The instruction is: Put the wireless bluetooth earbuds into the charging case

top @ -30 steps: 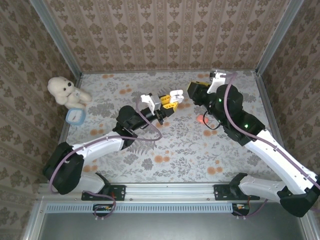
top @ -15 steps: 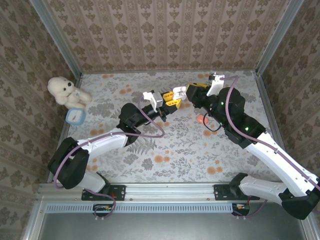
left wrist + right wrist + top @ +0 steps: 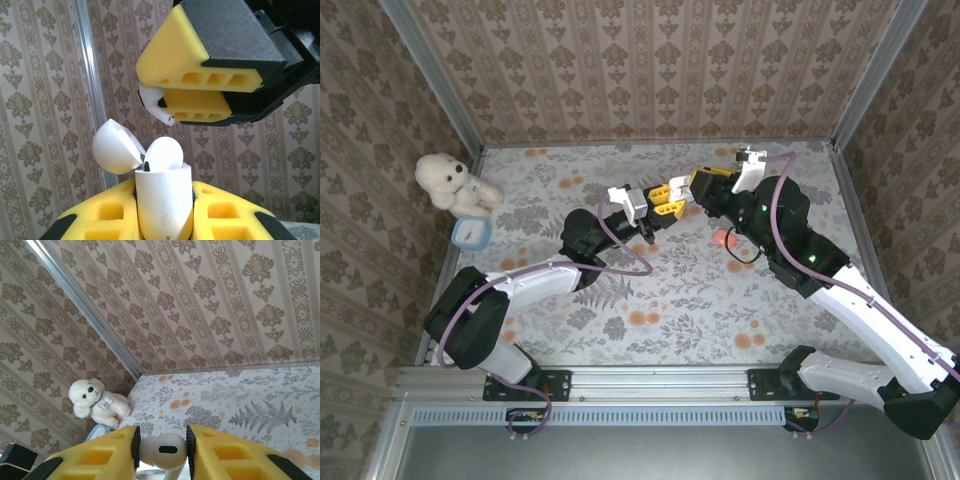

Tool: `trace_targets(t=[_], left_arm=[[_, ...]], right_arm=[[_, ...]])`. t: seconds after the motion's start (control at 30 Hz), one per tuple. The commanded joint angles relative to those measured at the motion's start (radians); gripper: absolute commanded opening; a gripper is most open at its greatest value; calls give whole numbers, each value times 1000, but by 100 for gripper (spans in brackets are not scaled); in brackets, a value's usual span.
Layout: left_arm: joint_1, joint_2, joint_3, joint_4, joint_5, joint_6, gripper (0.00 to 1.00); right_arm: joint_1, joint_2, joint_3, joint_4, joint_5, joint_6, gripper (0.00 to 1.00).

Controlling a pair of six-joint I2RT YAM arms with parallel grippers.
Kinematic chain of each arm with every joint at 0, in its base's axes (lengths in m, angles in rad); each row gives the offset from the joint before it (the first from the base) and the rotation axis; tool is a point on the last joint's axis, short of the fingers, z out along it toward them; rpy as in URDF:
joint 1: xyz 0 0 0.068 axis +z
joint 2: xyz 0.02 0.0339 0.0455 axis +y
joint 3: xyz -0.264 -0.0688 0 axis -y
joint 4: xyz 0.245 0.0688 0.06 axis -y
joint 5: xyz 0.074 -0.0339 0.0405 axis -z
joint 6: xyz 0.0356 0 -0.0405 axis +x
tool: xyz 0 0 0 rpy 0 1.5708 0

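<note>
Three papered walls [image 3: 660, 70], floral tabletop [image 3: 700, 300]

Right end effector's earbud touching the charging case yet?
Apart. Left wrist view shows wallpaper between the earbud stem and the open charging case.

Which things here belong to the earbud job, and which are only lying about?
Job: charging case, lid open, in left claw; white earbud in right claw; second earbud seated in the case.
Lying about: teddy bear; blue-and-white object beside it; small orange-red object, unclear what.
</note>
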Motion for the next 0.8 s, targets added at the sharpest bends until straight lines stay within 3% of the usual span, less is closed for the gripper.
trace_targets(t=[0.0, 0.77], left_arm=[[-2, 1, 40, 61, 22, 28, 0], [-2, -3, 48, 59, 13, 14, 0]], right_arm=[[7, -21, -15, 36, -21, 5, 33], [7, -4, -38, 36, 9, -15, 33]])
